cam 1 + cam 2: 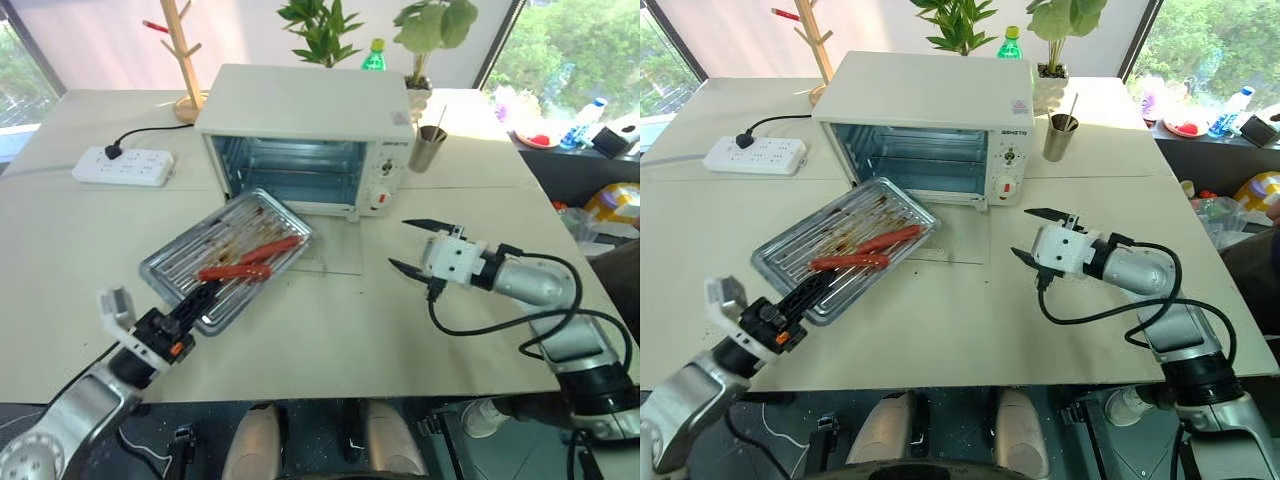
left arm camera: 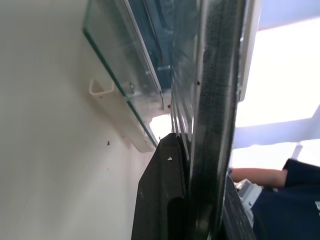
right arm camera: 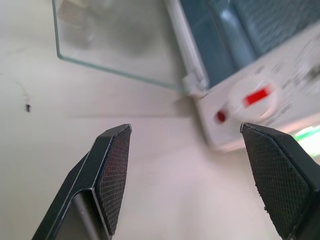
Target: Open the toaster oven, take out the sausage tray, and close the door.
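Left eye view looks down over a pale table [image 1: 300,330] with the toaster oven [image 1: 310,135] standing near the far middle, its cavity bare and its control panel with the red button on the right side. The door [image 3: 115,42] lies folded down flat on the table in front of the oven; its clear glass panel is hard to make out from above, but the right wrist view shows its edge close to the oven's lower corner. A white power strip [image 1: 123,166] sits well to the left of the oven with a black plug in it, a wooden coat stand [image 1: 183,55] rises behind the oven's left corner, and a metal cup [image 1: 428,148] stands just beside the oven on the right. Potted plants [image 1: 322,30] and a green bottle [image 1: 374,55] stand behind.

The sausage tray [image 1: 235,250] is out of the oven, in front of it and to the left, set at a slant, with red-brown sausages [image 1: 250,262] lying on its ridged base. The left gripper [image 1: 192,303] reaches in from the near left edge and its black fingers are pinched tight on the tray's near rim.

The right gripper [image 1: 422,245] hovers over bare table to the right of the door, pointing leftward, its fingers spread wide with nothing between them.
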Robot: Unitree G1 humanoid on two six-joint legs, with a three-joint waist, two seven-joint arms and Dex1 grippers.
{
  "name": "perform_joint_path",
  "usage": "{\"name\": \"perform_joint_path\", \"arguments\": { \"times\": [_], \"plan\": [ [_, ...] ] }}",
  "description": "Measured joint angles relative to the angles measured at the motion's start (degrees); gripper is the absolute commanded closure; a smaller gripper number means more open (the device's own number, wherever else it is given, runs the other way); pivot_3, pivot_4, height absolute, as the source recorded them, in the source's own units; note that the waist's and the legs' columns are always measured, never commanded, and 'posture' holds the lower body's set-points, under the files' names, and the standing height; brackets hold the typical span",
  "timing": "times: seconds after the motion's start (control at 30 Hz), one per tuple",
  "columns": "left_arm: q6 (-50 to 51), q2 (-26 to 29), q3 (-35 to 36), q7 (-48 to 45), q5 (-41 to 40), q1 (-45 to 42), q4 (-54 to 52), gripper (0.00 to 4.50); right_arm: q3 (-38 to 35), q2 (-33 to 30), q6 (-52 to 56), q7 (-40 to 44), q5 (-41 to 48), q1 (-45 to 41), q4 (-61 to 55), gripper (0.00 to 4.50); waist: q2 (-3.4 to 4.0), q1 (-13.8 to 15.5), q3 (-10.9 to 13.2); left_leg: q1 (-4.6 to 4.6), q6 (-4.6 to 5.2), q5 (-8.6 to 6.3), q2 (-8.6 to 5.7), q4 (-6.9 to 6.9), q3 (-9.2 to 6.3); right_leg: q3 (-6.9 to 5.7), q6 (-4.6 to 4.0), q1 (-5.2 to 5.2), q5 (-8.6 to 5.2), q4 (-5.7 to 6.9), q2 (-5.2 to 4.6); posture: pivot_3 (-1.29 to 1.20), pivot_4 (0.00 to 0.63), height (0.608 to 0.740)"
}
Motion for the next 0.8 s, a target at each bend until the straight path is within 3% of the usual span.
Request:
{"name": "perform_joint_path", "arguments": {
  "times": [0.27, 0.5, 0.8],
  "plan": [
    [-12.41, -5.22, 3.69, -3.66, -0.04, 15.41, -9.28, 4.50, 1.94, 5.57, 13.61, 6.63, 6.33, -6.83, 6.93, 0.93, 0.01, -0.05, 0.00, -0.02, 0.08, -0.06, 0.00, 0.00, -0.01, 0.08, -0.03, -0.03, -0.02, -0.09, 0.05, 0.00, 0.150, 0.717],
    [-20.91, -10.04, 4.06, -7.83, -0.06, 25.98, -14.07, 4.50, 4.00, 7.49, 19.14, 10.37, 8.05, -9.64, 9.97, 0.93, -0.01, -0.03, 0.01, -0.11, 0.16, -0.12, 0.00, 0.00, 0.02, 0.06, -0.02, -0.04, -0.03, -0.25, 0.00, 0.00, 0.150, 0.717],
    [-27.62, -13.45, 4.31, -12.04, -0.11, 29.94, -15.34, 4.50, 5.14, 9.86, 25.55, 12.92, 10.25, -12.75, 12.18, 0.93, -0.02, -0.09, 0.01, -0.14, 0.18, -0.13, 0.03, 0.00, 0.01, 0.06, -0.01, -0.10, -0.04, -0.28, 0.16, 0.00, 0.150, 0.717]
  ]
}}
